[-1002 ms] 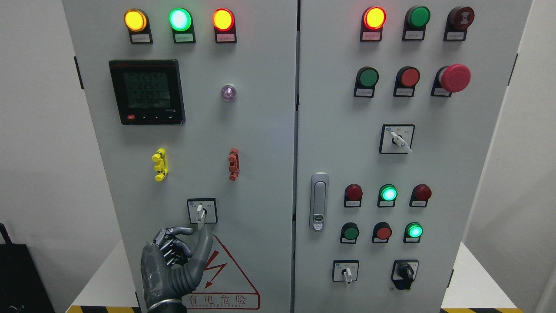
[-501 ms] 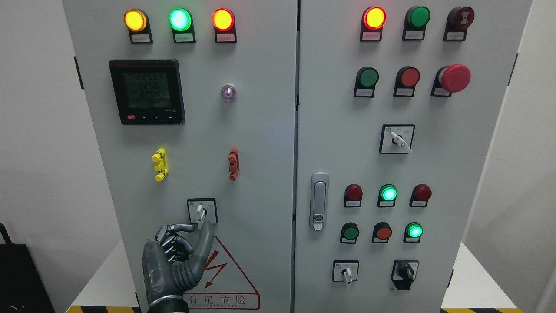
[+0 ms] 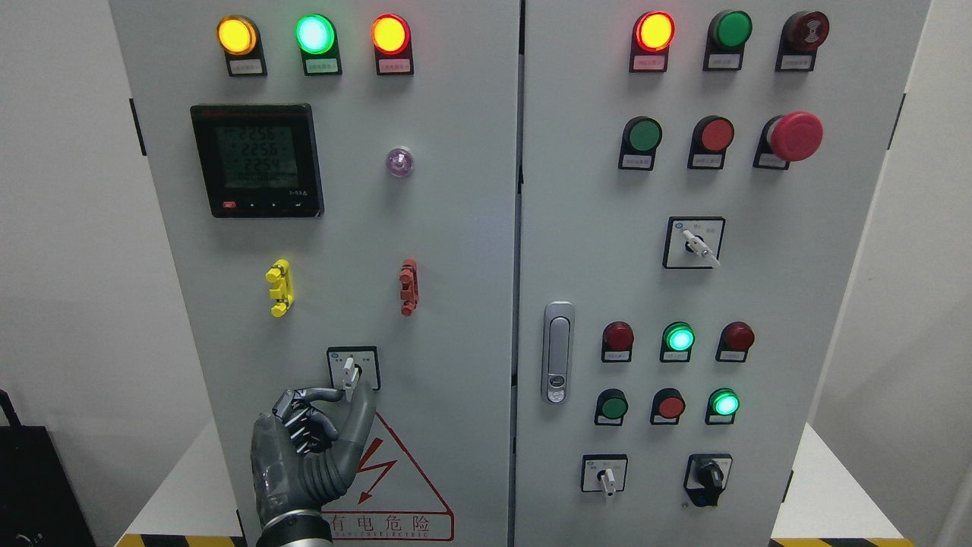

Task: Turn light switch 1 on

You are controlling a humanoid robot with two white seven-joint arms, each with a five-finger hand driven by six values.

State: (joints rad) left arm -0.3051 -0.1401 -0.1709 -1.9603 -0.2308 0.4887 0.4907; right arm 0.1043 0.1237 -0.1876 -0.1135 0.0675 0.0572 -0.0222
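Note:
The rotary light switch (image 3: 353, 368) is a black-framed square low on the left cabinet door, with its white lever (image 3: 349, 375) pointing down. My left hand (image 3: 351, 392) comes up from the bottom edge just below it. The index fingertip touches the lever's lower end from the left and the thumb stands against it on the right. The other fingers (image 3: 307, 425) are curled. The right hand is out of view.
Yellow (image 3: 279, 287) and red (image 3: 408, 286) clips sit above the switch, and a meter display (image 3: 257, 159) higher up. A warning triangle label (image 3: 395, 471) lies below. The right door carries a latch handle (image 3: 558, 352), lamps, push buttons and other rotary switches (image 3: 605, 475).
My left hand has risen slightly, and the index finger and thumb have closed in on the lever's lower end. The lever still points down.

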